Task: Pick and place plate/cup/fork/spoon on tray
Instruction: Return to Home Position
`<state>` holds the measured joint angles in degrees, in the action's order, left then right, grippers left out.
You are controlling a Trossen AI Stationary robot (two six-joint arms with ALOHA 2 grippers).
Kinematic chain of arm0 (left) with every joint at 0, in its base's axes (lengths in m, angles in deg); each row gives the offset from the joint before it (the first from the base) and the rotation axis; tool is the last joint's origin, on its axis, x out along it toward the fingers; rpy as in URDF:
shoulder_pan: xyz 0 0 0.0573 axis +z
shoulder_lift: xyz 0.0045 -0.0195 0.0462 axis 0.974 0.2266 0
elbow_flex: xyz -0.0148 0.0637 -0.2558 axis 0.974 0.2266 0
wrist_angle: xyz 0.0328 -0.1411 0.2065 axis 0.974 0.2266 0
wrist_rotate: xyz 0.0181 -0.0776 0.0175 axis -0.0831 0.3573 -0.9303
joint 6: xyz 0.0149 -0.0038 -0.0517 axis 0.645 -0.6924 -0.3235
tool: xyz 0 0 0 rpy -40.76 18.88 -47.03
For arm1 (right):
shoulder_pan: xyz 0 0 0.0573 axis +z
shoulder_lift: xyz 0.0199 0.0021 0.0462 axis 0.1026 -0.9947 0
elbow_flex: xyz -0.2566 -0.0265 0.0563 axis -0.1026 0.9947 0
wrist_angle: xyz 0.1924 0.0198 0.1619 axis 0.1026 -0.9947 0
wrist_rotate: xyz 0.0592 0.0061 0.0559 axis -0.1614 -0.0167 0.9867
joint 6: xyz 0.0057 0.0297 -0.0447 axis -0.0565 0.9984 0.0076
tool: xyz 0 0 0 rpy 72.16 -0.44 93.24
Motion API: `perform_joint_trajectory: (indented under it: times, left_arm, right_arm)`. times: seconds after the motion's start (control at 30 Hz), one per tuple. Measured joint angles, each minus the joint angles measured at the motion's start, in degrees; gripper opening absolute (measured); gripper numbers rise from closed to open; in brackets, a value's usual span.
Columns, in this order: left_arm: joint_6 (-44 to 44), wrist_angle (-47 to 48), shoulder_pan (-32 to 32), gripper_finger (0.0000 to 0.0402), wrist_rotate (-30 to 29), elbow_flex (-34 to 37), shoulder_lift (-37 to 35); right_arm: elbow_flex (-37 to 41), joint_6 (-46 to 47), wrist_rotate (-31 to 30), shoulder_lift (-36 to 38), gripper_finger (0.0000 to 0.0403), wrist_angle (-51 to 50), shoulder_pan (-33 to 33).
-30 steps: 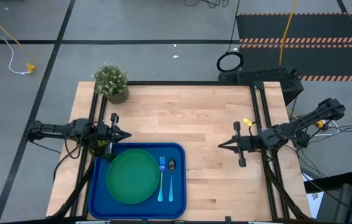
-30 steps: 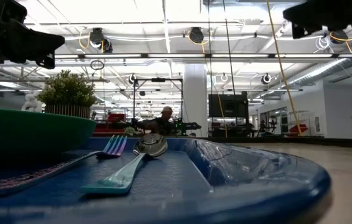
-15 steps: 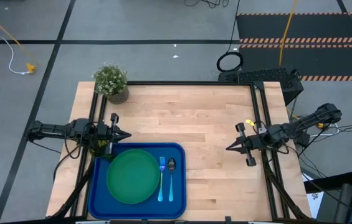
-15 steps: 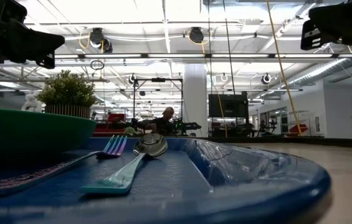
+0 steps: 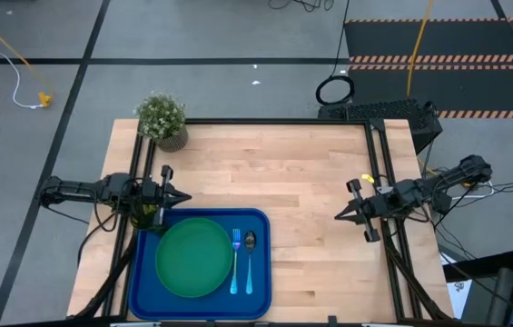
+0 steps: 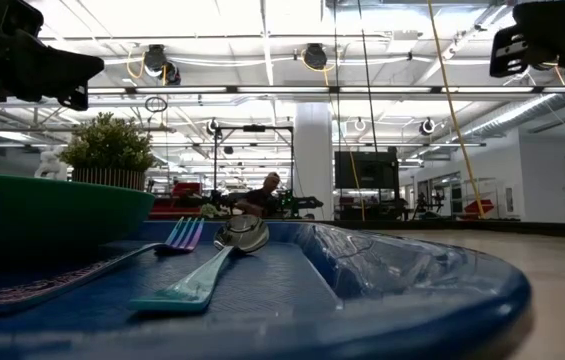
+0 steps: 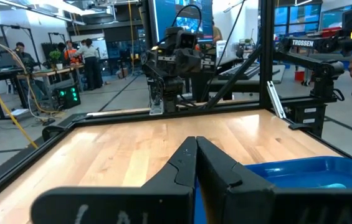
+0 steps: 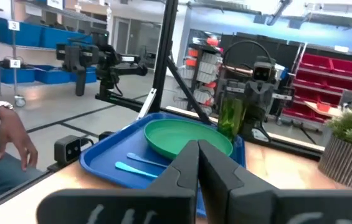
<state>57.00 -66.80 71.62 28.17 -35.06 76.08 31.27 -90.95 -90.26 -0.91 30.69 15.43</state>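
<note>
**High view: tableware gathered on the tray, both arms at the table's sides**

The high view shows the large dark-blue rectangular plastic tray (image 5: pixel 261 272) at the near left of the pale wooden table (image 5: pixel 301 173). The round flat green plate (image 5: pixel 192 258) lies in the tray's left part. Just right of the plate, the small light-blue plastic fork (image 5: pixel 235 262) and the spoon with a silver bowl and light-blue handle (image 5: pixel 249 259) lie side by side, handles pointing toward the near edge. The small translucent olive-green cup (image 5: pixel 150 214) stands at the tray's far left corner; whether it is inside the rim cannot be told.

The left gripper (image 5: pixel 186 196) hangs at the left side above that cup, fingers pressed together with nothing between them. The right gripper (image 5: pixel 339 218) hangs over the table's right edge, well apart from the tray, its fingers likewise closed and empty.

A small potted plant with pale-green leaves (image 5: pixel 162 119) sits at the far left corner of the table. In the right wrist view a person's hand (image 8: pixel 10 140) shows beyond the table.
</note>
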Motion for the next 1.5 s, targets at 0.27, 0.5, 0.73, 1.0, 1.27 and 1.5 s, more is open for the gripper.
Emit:
perform_joint_trajectory:
  times: [0.27, 0.5, 0.73, 1.0, 1.27, 1.5]
  left_arm:
    - [0.0, 0.0, 0.0, 0.0008, 0.0, 0.0, 0.0]
    - [0.0, 0.0, 0.0, 0.0008, 0.0, 0.0, 0.0]
    - [0.0, 0.0, 0.0, 0.0008, 0.0, 0.0, 0.0]
    - [0.0, 0.0, 0.0, 0.0008, 0.0, 0.0, 0.0]
    - [0.0, 0.0, 0.0, 0.0008, 0.0, 0.0, 0.0]
    - [0.0, 0.0, 0.0, 0.0008, 0.0, 0.0, 0.0]
  right_arm:
    - [0.0, -1.7, 0.3, 0.0, 0.0000, 0.4, 0.0]
    - [3.7, -2.7, 0.3, 0.0, 0.0000, 6.1, 0.0]
    - [4.8, -3.2, 0.3, 0.0, 0.0000, 8.2, 0.0]
    - [4.9, -3.0, 0.1, 0.1, 0.0000, 6.3, -1.9]
    - [5.0, -0.4, 0.5, 3.6, 0.0000, 0.2, -6.1]
    - [5.0, -0.2, 3.2, 8.4, 0.0000, -3.2, -9.3]
